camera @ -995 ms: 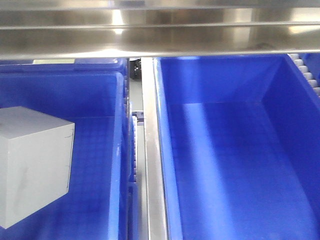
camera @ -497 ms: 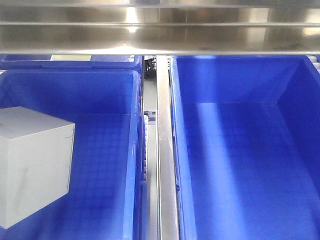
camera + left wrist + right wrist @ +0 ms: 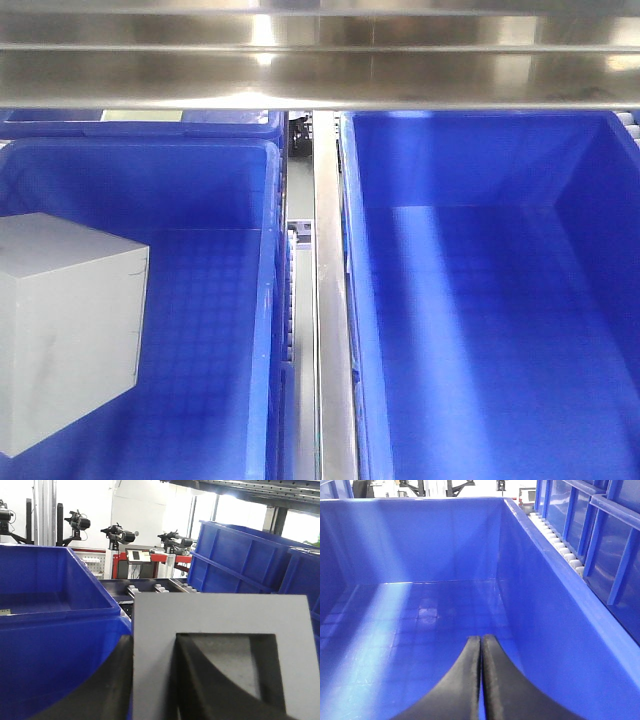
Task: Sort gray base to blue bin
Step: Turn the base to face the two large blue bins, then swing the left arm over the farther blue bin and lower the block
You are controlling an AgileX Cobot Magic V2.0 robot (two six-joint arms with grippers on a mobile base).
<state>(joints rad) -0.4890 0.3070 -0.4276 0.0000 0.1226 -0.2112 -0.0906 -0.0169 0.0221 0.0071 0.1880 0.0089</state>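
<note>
Far left in the front view, there was the gray base [image 3: 65,330], a plain pale block riding over the near corner of the left blue bin [image 3: 200,190]. Whether it touched the gridded floor, I couldn't tell. The left wrist camera looked right onto its recessed face, and the left gripper [image 3: 155,645] had it pinched. One black finger [image 3: 100,695] lay against the outer side, the other sat inside the square dark recess, and the block's wall was clamped between them. A firm hold, by the look of it.

Moving across, a metal rail [image 3: 328,330] ran up the gap between the two crates, just beside each rim. Right of it sat the right blue bin [image 3: 480,170], its walls smooth, with a pale sheen down the floor.

Over that bin hung the right gripper [image 3: 481,645], its two dark fingers pressed together tip to tip with nothing between them, pointing toward the far wall.
</note>
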